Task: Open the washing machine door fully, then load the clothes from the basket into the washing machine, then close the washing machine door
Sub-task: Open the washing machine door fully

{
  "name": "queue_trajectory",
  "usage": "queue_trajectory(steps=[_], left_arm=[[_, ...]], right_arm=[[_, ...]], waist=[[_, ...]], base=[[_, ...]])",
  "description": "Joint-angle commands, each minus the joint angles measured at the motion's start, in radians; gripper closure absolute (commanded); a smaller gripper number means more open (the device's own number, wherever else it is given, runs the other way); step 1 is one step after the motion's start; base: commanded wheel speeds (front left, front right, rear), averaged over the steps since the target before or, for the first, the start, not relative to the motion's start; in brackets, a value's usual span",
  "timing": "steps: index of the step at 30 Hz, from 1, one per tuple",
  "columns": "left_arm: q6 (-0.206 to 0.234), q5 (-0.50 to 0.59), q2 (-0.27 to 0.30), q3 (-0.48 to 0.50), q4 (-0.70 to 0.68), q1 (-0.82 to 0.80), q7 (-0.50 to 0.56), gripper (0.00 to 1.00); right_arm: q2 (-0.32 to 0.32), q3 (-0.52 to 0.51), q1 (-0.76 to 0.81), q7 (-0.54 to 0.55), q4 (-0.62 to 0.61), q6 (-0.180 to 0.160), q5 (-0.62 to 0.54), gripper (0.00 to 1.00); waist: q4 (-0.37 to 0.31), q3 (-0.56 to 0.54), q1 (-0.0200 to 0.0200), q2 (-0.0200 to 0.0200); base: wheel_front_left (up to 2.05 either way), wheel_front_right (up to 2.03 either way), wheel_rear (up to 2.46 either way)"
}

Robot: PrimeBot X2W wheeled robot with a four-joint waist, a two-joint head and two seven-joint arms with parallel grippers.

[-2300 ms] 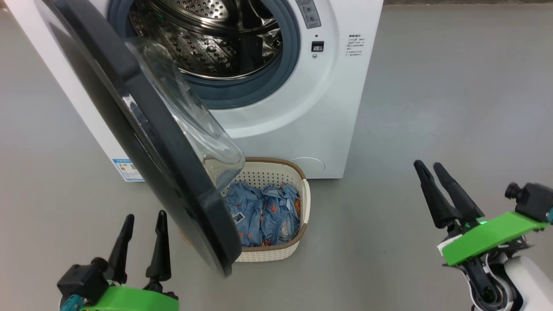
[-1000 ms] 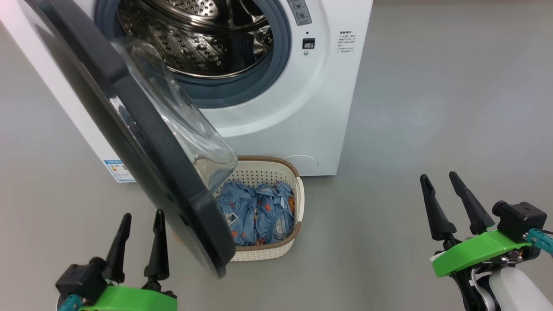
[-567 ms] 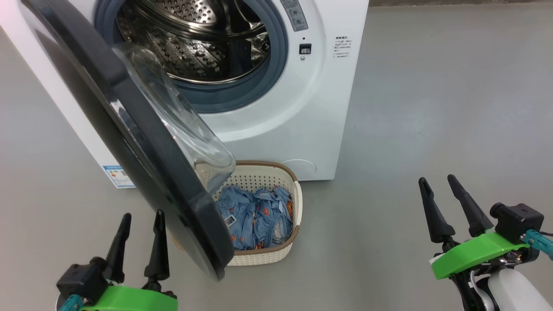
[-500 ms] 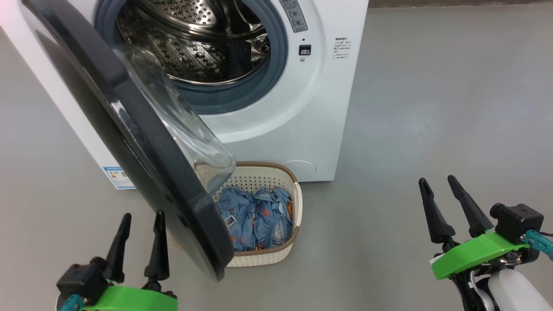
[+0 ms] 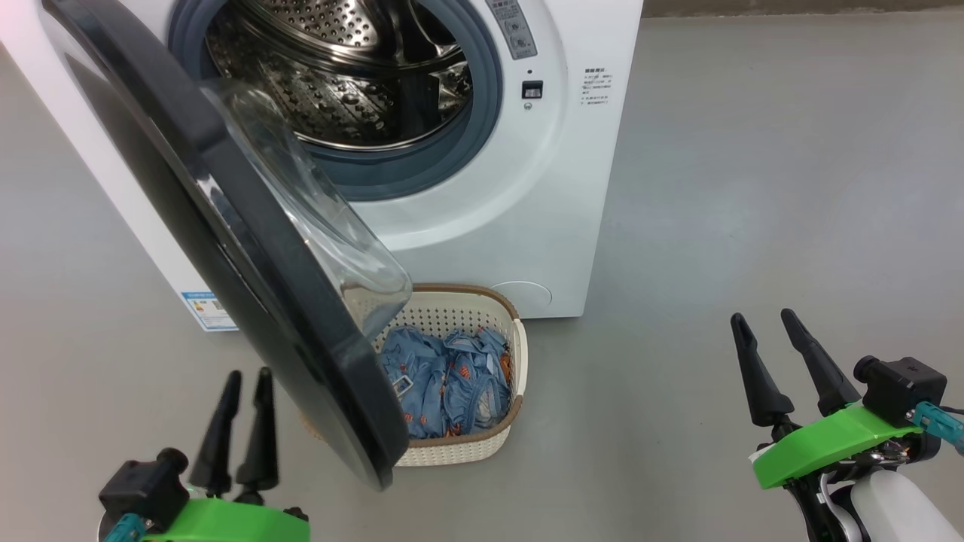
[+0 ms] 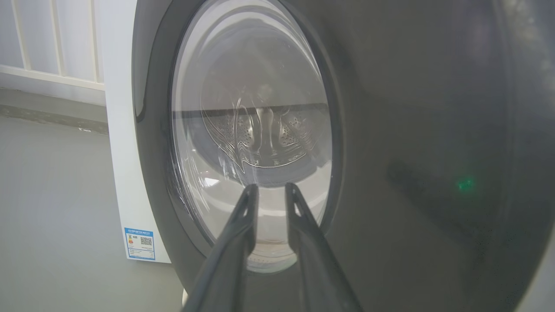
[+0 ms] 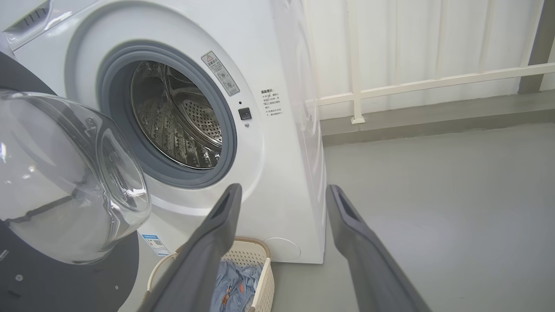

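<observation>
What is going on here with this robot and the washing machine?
The robot is working on the washing machine door, which stands open only partway and, in the head view, covers the left part of the basket. The clothes lie in the basket; the drum looks empty. The left gripper, open and empty, points at the door's outer face. The right gripper is open, off to the right.

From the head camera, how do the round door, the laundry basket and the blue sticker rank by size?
1. door: largest, though nearness to the camera exaggerates it.
2. basket: partly hidden behind the door.
3. sticker: smallest.
</observation>
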Motion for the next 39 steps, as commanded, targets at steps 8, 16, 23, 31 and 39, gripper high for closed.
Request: queue_trajectory(steps=[8,16,23,31,39], left_arm=[[0.001,0.013,0.003,0.069,-0.116,-0.023,-0.006,1.0],[-0.004,0.073,-0.011,0.083,-0.326,-0.024,-0.006,1.0],[-0.015,0.086,-0.018,-0.046,-0.55,0.003,-0.006,1.0],[-0.016,0.052,-0.003,-0.183,-0.566,0.006,0.021,1.0],[-0.017,0.003,0.002,-0.268,-0.449,-0.01,0.058,1.0]], right_arm=[[-0.012,0.016,-0.015,-0.012,-0.016,0.006,0.009,0.0],[-0.003,0.01,-0.013,-0.012,-0.016,0.006,0.007,0.0],[0.004,0.013,-0.014,-0.012,-0.011,0.006,0.012,0.0],[0.009,0.017,-0.018,-0.012,-0.014,0.006,0.016,0.0],[0.018,0.024,-0.029,-0.012,-0.014,0.006,0.017,0.0]], waist=[[0.006,0.007,0.0,-0.0001],[0.02,0.021,0.0,-0.0001],[0.025,0.006,0.0,-0.0001],[0.019,0.015,0.0,-0.0001],[-0.004,0.037,0.0,-0.0001]], base=[[0.0,0.0,0.0],[0.0,0.0,0.0],[0.0,0.0,0.0],[0.0,0.0,0.0],[0.0,0.0,0.0]])
